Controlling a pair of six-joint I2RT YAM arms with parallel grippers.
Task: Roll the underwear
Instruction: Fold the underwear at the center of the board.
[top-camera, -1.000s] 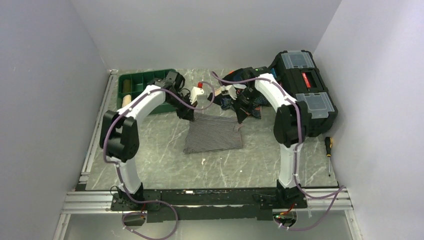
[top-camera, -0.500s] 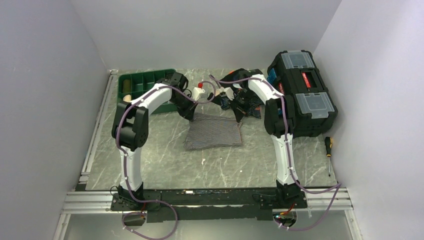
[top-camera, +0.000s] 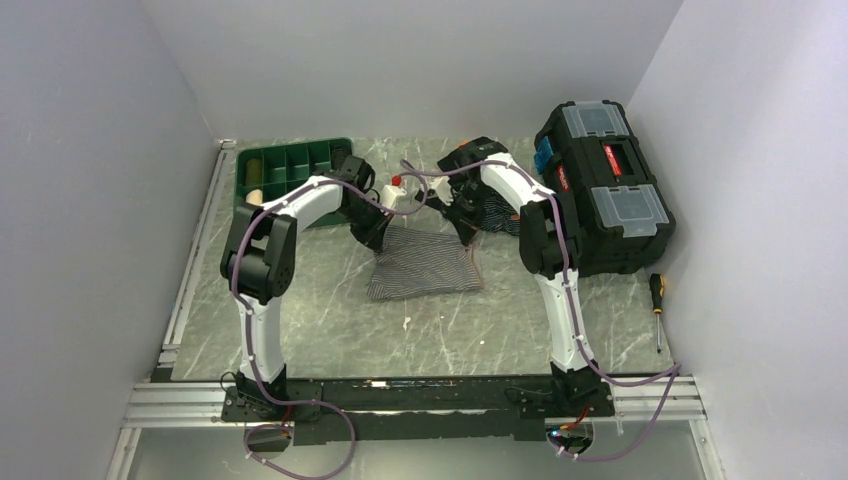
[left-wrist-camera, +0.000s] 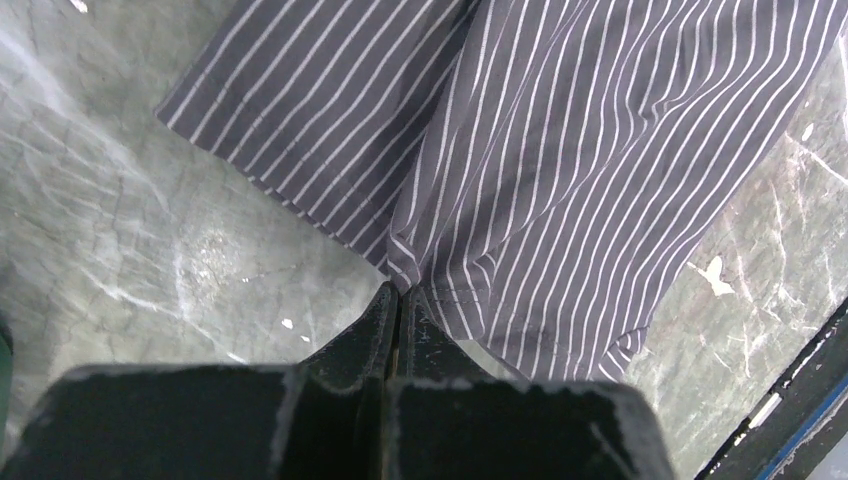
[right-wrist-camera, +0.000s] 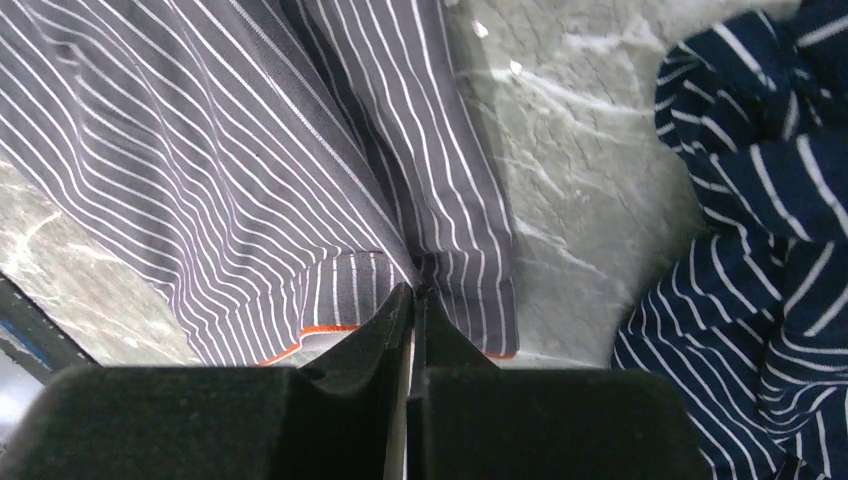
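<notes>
The underwear (top-camera: 425, 268) is pinched at one far corner by the closed left gripper (left-wrist-camera: 398, 305). The other far corner is clamped in the closed right gripper (right-wrist-camera: 414, 300)

Taking the underwear (top-camera: 425, 268) as my mark: on its near side the surface (top-camera: 330, 330) lies bare right to the near edge, with room for my left tool (left-wrist-camera: 400, 300) or right tool (right-wrist-camera: 415, 290) to pass. To its left the way is open too, as far as the green tray (top-camera: 290, 172) in the far left corner. Behind its far edge it is tight. A white bottle (top-camera: 392, 192) with a red cap stands near, and a navy striped garment (right-wrist-camera: 760, 250) lies heaped just beside its far right corner. To its right the black toolbox (top-camera: 605, 195) walls off that side, with a screwdriver (top-camera: 656, 298) lying just in front of its near end.
</notes>
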